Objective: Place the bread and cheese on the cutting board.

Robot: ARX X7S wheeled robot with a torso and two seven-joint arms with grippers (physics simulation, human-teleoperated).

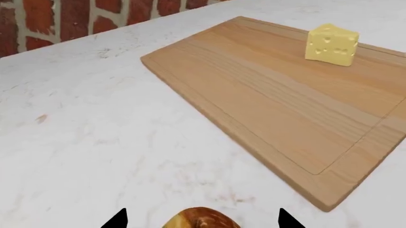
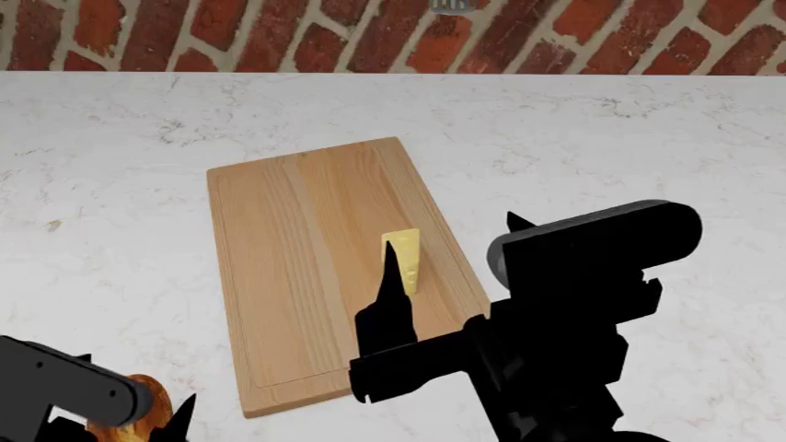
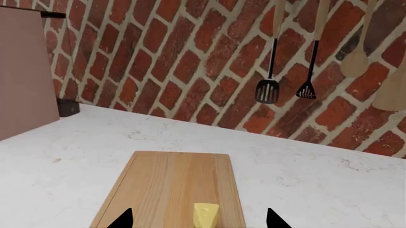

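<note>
With the bread (image 1: 201, 218) between its open fingers, not yet gripped, the left gripper (image 1: 201, 219) hangs off the cutting board's (image 2: 294, 267) near-left corner; cheese (image 2: 407, 260) already sits there. Right gripper (image 3: 199, 219) is spread, empty. Next: grip bread, carry it over the board, release.

Most of the cutting board (image 2: 294, 267) was left bare, with only the cheese (image 2: 407, 259) standing near its right edge. The white worktop (image 2: 110, 230) to the board's left was unobstructed. Access from the right was blocked by the right tool (image 2: 455, 276) raised over the cheese.
</note>
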